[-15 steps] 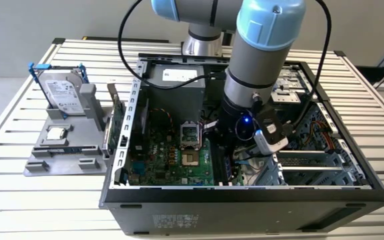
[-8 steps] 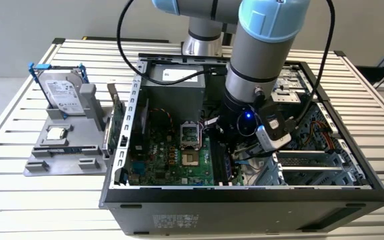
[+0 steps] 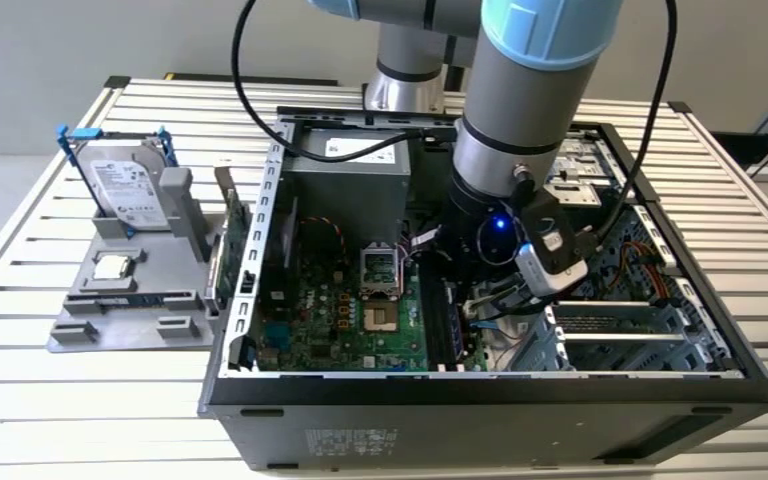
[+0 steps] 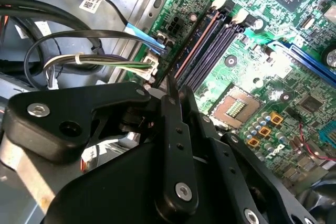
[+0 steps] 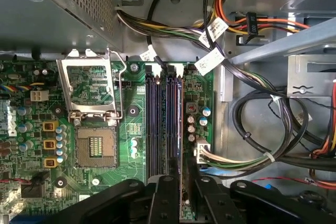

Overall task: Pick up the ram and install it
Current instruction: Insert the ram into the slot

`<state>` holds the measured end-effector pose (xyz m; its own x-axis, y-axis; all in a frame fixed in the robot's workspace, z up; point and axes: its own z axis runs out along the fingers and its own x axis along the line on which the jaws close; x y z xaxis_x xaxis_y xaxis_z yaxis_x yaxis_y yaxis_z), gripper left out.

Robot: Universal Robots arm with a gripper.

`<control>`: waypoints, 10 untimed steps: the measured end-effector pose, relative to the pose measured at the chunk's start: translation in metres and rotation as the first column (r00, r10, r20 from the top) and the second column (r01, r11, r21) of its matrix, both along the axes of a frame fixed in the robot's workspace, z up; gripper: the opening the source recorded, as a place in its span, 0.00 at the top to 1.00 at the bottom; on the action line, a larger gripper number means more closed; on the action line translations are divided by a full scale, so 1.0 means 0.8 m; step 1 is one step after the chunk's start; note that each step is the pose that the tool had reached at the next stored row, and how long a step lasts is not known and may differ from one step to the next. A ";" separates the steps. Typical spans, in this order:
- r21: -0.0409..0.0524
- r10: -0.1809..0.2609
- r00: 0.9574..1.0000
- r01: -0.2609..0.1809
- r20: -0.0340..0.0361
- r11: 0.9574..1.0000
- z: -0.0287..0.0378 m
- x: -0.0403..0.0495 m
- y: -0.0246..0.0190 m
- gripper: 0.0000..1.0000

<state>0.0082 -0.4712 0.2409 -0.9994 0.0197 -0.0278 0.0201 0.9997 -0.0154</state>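
Ram (image 5: 184,182) sits edge-on between the jaws, a thin dark strip with a greenish edge, and the jaws are clenched on it from both flat sides. In the second wrist view the ram (image 4: 172,88) pokes out past the black fingers (image 4: 176,129), its free end reaching along the memory slots (image 4: 210,45) toward the top of the picture. Whether it touches a slot, I cannot tell. In the first wrist view it lines up with the slot on the cable side of the memory slots (image 5: 163,119), which run as dark parallel bars with no stick seated in them.

Just beside the memory slots, on the side away from the cables, the processor socket (image 5: 94,148) lies bare with its metal latch frame (image 5: 89,85) flipped up. On the slots' other side a white connector with a bundle of wires (image 5: 231,158) plugs into the green board, and thick black cables (image 5: 273,124) loop past it. Beyond the slots' far end hangs a perforated grey metal box (image 5: 63,3).

In the exterior view the arm (image 3: 524,100) reaches down into the open computer case (image 3: 491,395), directly over the slots. Well apart from them, outside the case toward the exterior view's left, a hard drive in a blue frame (image 3: 131,190) stands on a grey holder (image 3: 131,310) on the slatted white desk (image 3: 91,400).
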 end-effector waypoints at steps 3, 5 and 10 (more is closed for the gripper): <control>0.000 0.000 1.000 0.000 0.000 1.000 0.0001 0.000 0.0000 1.00; 0.000 0.001 1.000 -0.001 0.000 1.000 0.0001 0.000 0.0000 1.00; 0.000 0.002 1.000 -0.002 0.000 1.000 0.0001 0.000 0.0000 1.00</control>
<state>0.0081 -0.4712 0.2409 -0.9995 0.0172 -0.0277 0.0176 0.9997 -0.0155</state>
